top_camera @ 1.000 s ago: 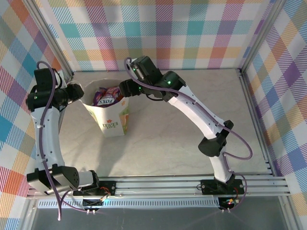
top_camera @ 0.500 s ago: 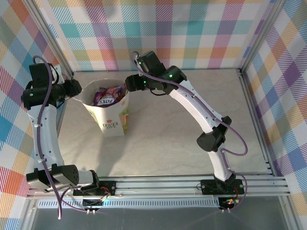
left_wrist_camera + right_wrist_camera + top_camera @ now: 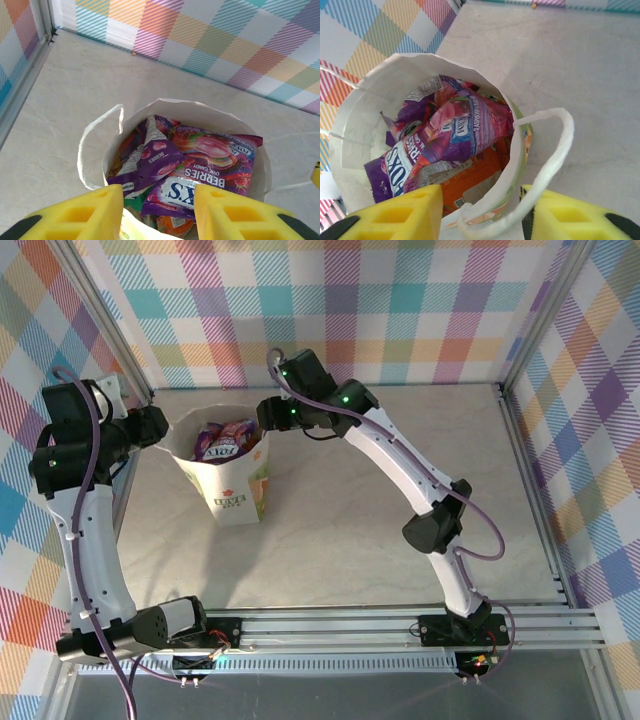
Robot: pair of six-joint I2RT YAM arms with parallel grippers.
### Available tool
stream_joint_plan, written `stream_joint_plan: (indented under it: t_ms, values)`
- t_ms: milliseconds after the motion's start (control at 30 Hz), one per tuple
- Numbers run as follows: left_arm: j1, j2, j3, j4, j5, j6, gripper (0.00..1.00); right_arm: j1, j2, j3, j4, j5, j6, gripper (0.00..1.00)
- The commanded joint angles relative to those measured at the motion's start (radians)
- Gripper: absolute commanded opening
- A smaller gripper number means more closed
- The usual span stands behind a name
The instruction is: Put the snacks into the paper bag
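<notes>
Left gripper apart at paper bag rim, right gripper apart around cord handle, snacks inside, just ahead.

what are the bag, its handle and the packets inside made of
The paper bag looks like matte white paper, with a thin, slightly creased rim. Its cord handle seems to be twisted white paper or fibre cord; which one is hard to tell. The snack packets look like glossy printed plastic or foil film, crinkled and catching highlights.
</notes>
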Motion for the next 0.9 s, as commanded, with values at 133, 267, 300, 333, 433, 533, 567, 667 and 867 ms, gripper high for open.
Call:
stream_joint_plan:
  t_ms: [133,267,300,333,433,533,567,667,867]
  values:
    - [0.002,0.016,-0.012,-0.015,-0.122,0.035,0.42,-0.023,0.009,0.03,0.056,-0.03,0.054,0.26]
    - [0.005,0.056,0.01,-0.009,-0.155,0.059,0.44,-0.027,0.003,0.03,0.061,-0.021,0.053,0.17]
    - [0.006,0.072,0.025,-0.011,-0.158,0.062,0.44,-0.026,0.002,0.03,0.062,-0.021,0.052,0.16]
    - [0.005,0.091,0.045,-0.017,-0.165,0.065,0.45,-0.026,0.002,0.03,0.065,-0.021,0.049,0.15]
    - [0.006,0.138,0.099,-0.034,-0.192,0.075,0.46,-0.026,0.001,0.03,0.071,-0.024,0.045,0.11]
    - [0.005,0.175,0.127,-0.042,-0.186,0.102,0.46,-0.027,0.003,0.029,0.082,-0.032,0.04,0.09]
    - [0.005,0.191,0.134,-0.045,-0.186,0.102,0.46,-0.027,0.003,0.03,0.086,-0.036,0.04,0.08]
    - [0.006,0.22,0.133,-0.052,-0.159,0.097,0.46,-0.027,0.003,0.03,0.098,-0.039,0.035,0.07]
    - [0.004,0.23,0.075,-0.029,-0.114,0.102,0.38,-0.032,0.001,0.038,0.104,-0.047,0.008,0.05]
